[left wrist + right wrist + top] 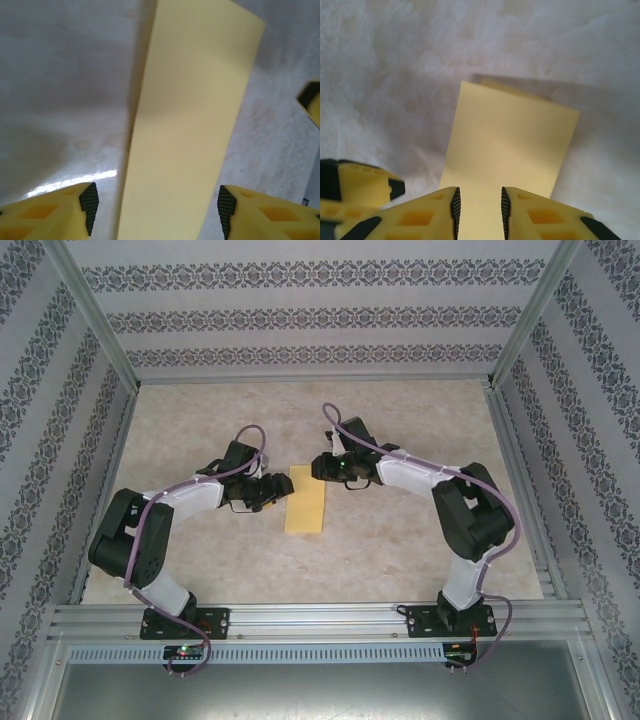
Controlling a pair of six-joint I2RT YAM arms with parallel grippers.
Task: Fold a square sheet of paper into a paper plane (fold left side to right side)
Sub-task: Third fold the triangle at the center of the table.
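overhead looks down; wrist views close, share paper (190,125)

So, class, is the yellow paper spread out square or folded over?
Folded. The sheet of paper lies as a narrow rectangle, and the right wrist view shows a second layer's edge peeking out.

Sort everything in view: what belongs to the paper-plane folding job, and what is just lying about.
Belongs to the job:
- square sheet of paper, already folded into a narrow strip
- left gripper
- right gripper

Just there:
- marbled table
- patterned walls
- aluminium frame
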